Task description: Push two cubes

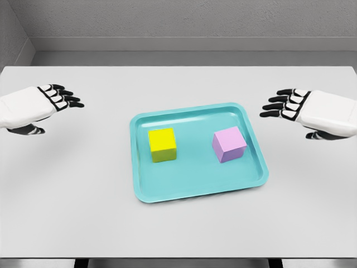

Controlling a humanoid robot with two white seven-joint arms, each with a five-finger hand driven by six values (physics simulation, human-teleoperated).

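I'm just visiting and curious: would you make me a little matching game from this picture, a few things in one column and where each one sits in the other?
Things:
1. yellow cube
2. pink cube
3. left hand
4. right hand

Places:
A. over the table, right of the tray
B. left part of the tray
C. over the table, left of the tray
D. right part of the tray

Pairs: 1-B, 2-D, 3-C, 4-A

Smooth white shells cover the left hand (42, 106) and right hand (312, 111), with black segmented fingers banded white.
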